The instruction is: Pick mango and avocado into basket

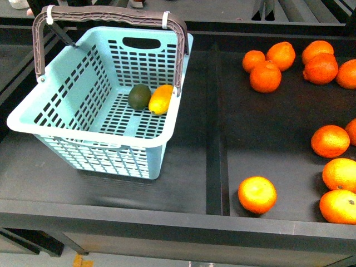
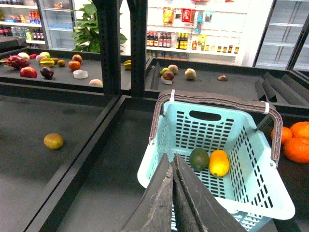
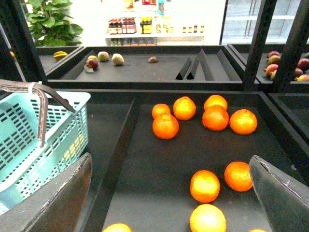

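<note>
oranges (image 1: 339,206) cut by right edge, front view | basket (image 3: 29,140) cut off, right wrist view

A light turquoise plastic basket (image 1: 83,119) with slotted walls stands on a dark shelf, its brown-grey handles raised upright. Inside on the slotted floor, toward the far right corner, a dark green avocado (image 1: 139,97) lies touching a smooth yellow-orange mango (image 1: 161,99) to its right

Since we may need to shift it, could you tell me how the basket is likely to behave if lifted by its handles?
The basket would probably feel light, given slotted plastic walls. Its handles swing, so it may sway. The mango and avocado lie loose and could roll.
</note>
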{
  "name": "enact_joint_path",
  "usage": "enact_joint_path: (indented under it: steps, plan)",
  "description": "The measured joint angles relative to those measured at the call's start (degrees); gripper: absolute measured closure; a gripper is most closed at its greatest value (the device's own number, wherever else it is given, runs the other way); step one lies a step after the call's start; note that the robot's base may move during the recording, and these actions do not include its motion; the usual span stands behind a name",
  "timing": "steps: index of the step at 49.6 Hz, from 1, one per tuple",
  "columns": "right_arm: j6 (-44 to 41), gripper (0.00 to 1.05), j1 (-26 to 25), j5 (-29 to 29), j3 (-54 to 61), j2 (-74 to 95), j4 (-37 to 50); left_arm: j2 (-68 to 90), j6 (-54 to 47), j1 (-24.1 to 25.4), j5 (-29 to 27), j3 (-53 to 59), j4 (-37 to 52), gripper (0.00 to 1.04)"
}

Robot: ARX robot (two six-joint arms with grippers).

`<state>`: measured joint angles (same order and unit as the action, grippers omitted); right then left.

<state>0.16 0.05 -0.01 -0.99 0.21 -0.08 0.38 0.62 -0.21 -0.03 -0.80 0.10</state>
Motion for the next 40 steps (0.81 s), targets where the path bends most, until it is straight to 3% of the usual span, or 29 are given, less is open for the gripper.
enact_joint_path:
  steps: [18,31,35,40]
  plan:
    - [0.0,0.09,0.0,0.02,0.0,0.0,0.0,-0.02,0.04,0.0,0.02,0.0,-0.02,1.01]
    - [0.0,0.09,0.0,0.0,0.0,0.0,0.0,-0.02,0.0,0.0,0.0,0.0,-0.02,0.55]
    - [0.0,0.09,0.0,0.02,0.0,0.0,0.0,-0.02,0.02,0.0,0.0,0.0,-0.02,0.34]
    - [0.0,0.09,0.02,0.02,0.0,0.0,0.0,-0.02,0.02,0.0,0.02,0.0,-0.02,0.16]
